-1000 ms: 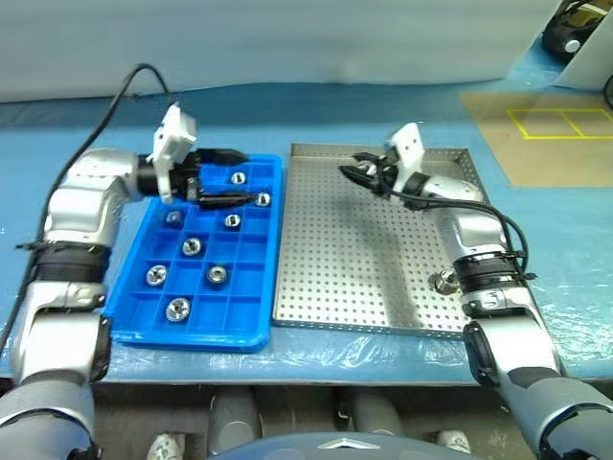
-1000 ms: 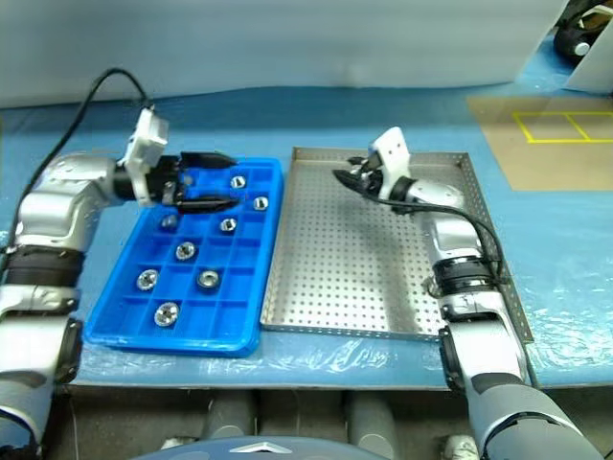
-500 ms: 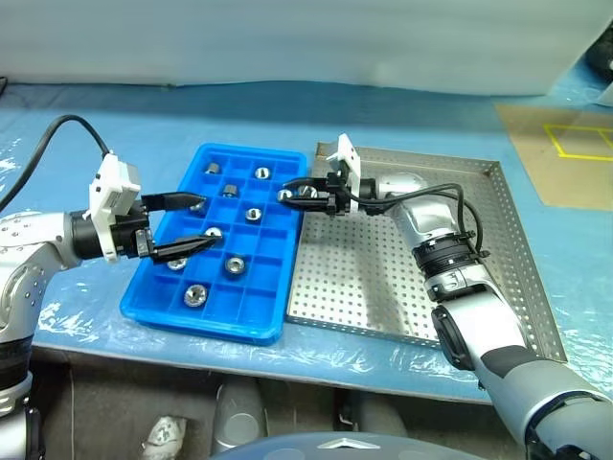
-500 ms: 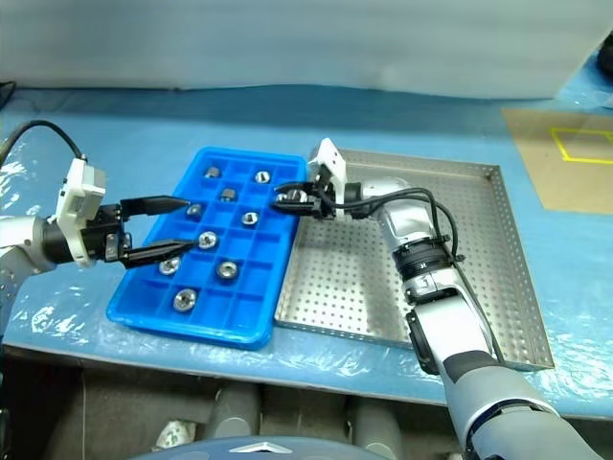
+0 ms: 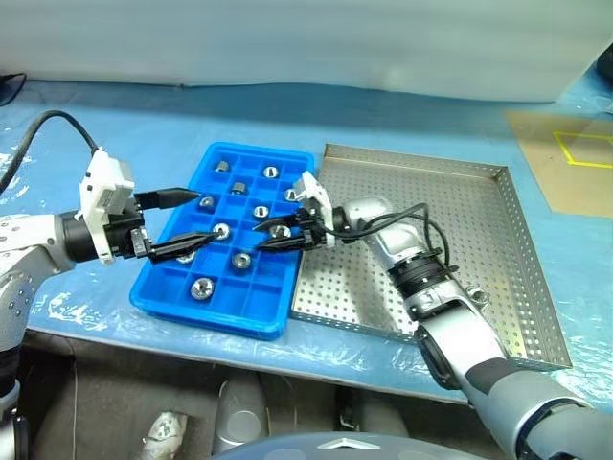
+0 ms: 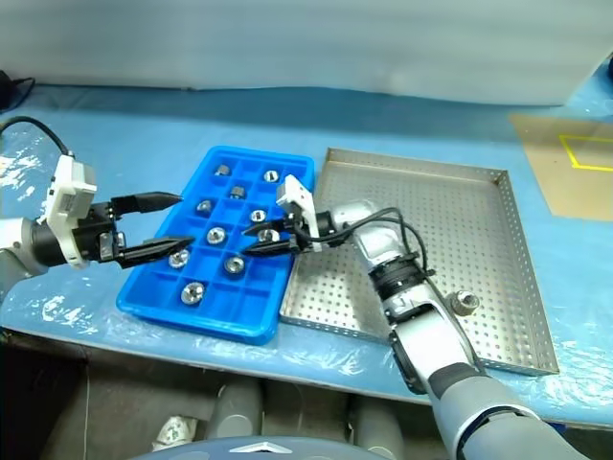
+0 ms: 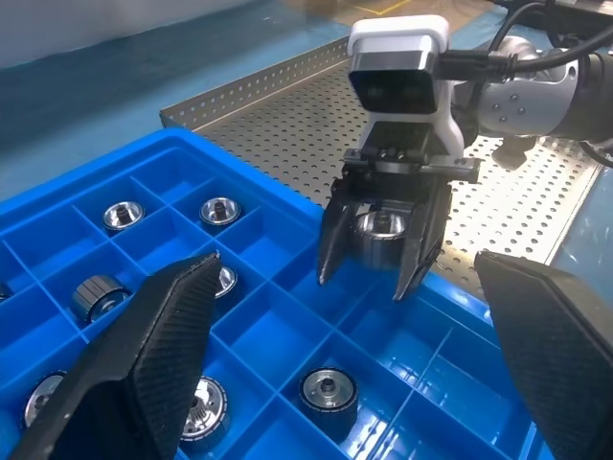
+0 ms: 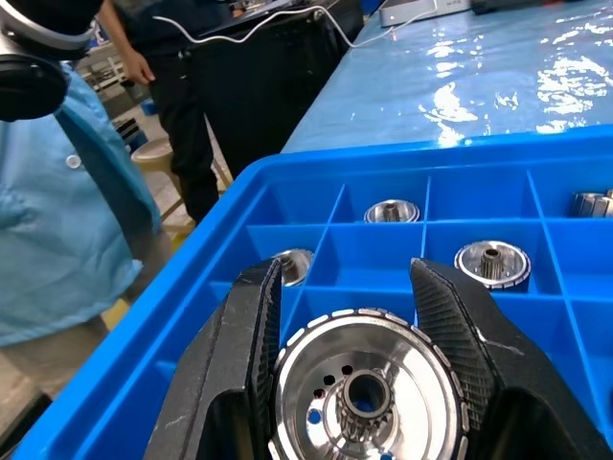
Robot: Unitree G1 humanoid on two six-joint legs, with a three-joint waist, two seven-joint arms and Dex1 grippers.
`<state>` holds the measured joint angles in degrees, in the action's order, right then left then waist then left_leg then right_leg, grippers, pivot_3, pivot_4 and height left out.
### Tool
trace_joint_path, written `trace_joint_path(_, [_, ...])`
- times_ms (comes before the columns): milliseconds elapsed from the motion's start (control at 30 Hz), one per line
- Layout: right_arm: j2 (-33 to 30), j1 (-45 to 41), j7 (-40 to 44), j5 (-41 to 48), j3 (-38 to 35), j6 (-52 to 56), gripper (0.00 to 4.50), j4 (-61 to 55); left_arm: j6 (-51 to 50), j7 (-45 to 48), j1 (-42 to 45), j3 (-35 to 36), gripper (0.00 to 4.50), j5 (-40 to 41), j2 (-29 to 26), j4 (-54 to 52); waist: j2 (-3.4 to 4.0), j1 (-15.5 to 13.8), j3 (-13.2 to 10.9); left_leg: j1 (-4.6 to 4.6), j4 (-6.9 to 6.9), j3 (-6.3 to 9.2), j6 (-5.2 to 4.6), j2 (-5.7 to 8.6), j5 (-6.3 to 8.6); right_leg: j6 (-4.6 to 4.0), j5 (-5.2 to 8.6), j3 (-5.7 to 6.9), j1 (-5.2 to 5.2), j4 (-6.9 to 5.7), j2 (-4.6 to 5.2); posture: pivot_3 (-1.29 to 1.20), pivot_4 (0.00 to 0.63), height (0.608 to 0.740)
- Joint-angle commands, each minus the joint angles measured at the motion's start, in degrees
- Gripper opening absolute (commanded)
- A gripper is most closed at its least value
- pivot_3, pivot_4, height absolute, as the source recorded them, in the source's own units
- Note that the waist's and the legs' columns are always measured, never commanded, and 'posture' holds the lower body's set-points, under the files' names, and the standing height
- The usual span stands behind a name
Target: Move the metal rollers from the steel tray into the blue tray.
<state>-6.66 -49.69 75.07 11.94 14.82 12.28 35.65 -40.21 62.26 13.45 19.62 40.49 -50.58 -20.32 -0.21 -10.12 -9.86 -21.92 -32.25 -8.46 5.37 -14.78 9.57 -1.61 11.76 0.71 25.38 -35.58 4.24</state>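
Observation:
The blue tray [image 5: 206, 311] lies left of the steel tray [image 5: 450, 249] and holds several metal rollers [image 5: 202, 287] in its compartments. My right gripper [image 5: 273, 236] reaches in from the steel tray's side and hangs over the blue tray's right-hand columns. It is shut on one roller [image 7: 381, 226], which sits between its fingers [image 8: 249, 326] a little above the compartments. My left gripper [image 5: 209, 217] is open over the tray's left half with nothing between its fingers [image 7: 163, 335]. One more roller [image 6: 466, 303] lies on the steel tray near its right rim.
Both trays rest on a blue plastic-covered table, whose front edge [image 5: 287, 350] runs just below them. A brown sheet with yellow tape [image 5: 575, 149] lies at the far right. In the right wrist view a person in a blue coat [image 8: 67, 192] stands beyond the table.
My right gripper has swung left with its roller, from above the steel tray to over the blue tray. My left gripper has drawn back to the tray's left side. The camera has also turned.

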Motion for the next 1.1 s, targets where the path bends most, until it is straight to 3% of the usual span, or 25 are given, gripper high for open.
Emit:
trace_joint_path(33, [0.5,-2.6,-1.3,-1.3,-0.9,-4.5,1.71,3.7,1.3,-0.1,1.3,-0.1,4.5,0.7,-0.5,-0.2,0.0,-0.1,0.0,-0.01,-0.01,0.0,0.02,0.0,-0.01,0.0,0.0,0.01,0.0,-0.01,0.0,0.33,0.15,0.74])
trace_joint_path(267, [0.1,-3.6,-2.0,-3.0,-1.8,-9.0,1.71,10.0,1.5,-0.3,0.9,-0.2,4.5,1.0,-0.6,-0.5,0.0,0.0,0.0,-0.03,-0.05,0.01,0.11,-0.02,-0.07,-0.01,0.01,0.03,0.0,-0.04,0.0,0.33,0.15,0.74])
trace_joint_path(500, [0.0,-4.7,-4.0,-4.0,-2.5,-9.0,4.02,11.7,2.1,0.1,2.0,-1.2,4.5,0.8,-0.6,0.6,0.0,0.1,0.0,-0.02,-0.09,0.02,0.14,-0.03,-0.08,-0.02,0.01,0.03,0.0,-0.12,0.0,0.3,0.15,0.74])
trace_joint_path(733, [-4.2,-3.0,-6.9,-1.8,-7.2,-9.0,4.02,4.4,4.1,0.9,9.9,-6.9,4.5,-0.4,1.8,5.5,0.0,-0.1,0.0,-0.09,-0.21,0.03,0.16,-0.02,-0.1,-0.02,0.01,0.04,-0.01,-0.13,0.01,0.21,0.15,0.74])
trace_joint_path(867, [-11.6,1.8,-8.0,0.3,-11.1,-5.4,4.02,-6.2,6.0,2.5,17.0,-13.0,4.5,-2.4,6.0,10.7,-0.01,0.0,0.0,-0.11,-0.43,0.03,0.15,0.01,-0.09,0.0,0.0,0.02,-0.13,-0.16,0.05,0.1,0.15,0.74])
trace_joint_path(1100, [-29.4,16.4,-5.4,6.7,-17.4,10.7,4.02,-29.1,13.2,10.6,28.2,-22.9,4.5,-7.6,15.1,23.3,-0.02,2.3,0.0,-0.04,-0.42,0.01,0.11,0.03,-0.08,0.05,-0.03,-0.12,-0.16,-0.12,-0.03,-0.1,0.15,0.74])
